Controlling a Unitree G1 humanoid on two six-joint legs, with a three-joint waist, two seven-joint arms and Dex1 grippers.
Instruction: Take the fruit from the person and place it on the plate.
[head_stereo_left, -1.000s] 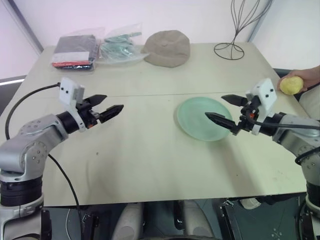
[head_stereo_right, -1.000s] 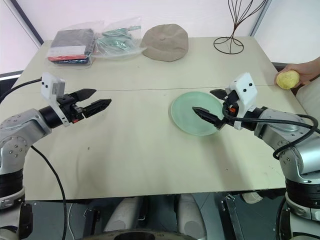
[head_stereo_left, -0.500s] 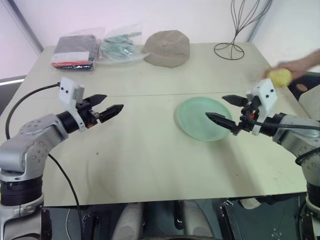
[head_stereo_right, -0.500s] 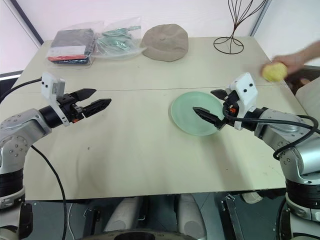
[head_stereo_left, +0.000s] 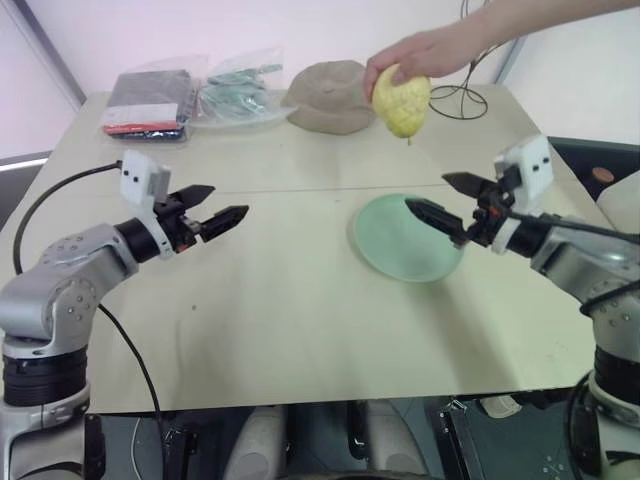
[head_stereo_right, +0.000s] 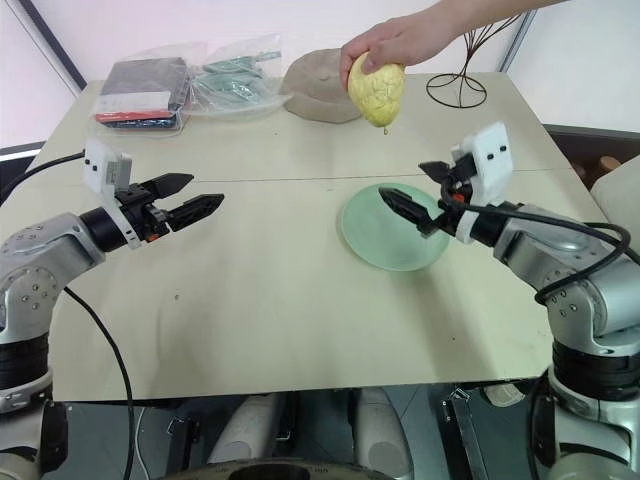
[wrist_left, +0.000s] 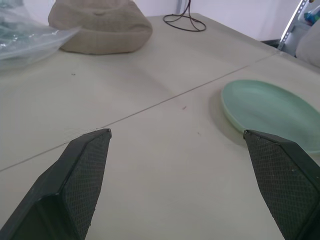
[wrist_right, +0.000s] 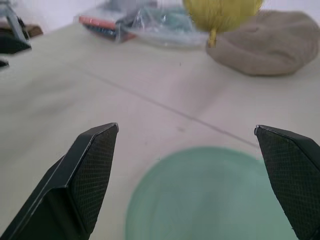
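Observation:
A person's hand (head_stereo_left: 425, 52) reaches in from the upper right and holds the pale yellow, bumpy fruit (head_stereo_left: 401, 100) in the air above the far middle of the table. The mint-green plate (head_stereo_left: 405, 238) lies right of centre, bare. My right gripper (head_stereo_left: 442, 201) hovers open over the plate's right part, pointing left, below and to the right of the fruit. In the right wrist view the fruit (wrist_right: 222, 12) hangs ahead beyond the plate (wrist_right: 210, 195). My left gripper (head_stereo_left: 215, 208) is open over the left of the table, far from both.
A tan cap (head_stereo_left: 334, 95) sits at the back, behind the fruit. Plastic bags with dark and green contents (head_stereo_left: 195, 95) lie at the back left. A black wire stand (head_stereo_left: 462, 97) rises at the back right.
The person's hand has carried the fruit from the table's right edge up and leftward to above the far middle. My right gripper rose a little. The left arm stayed still.

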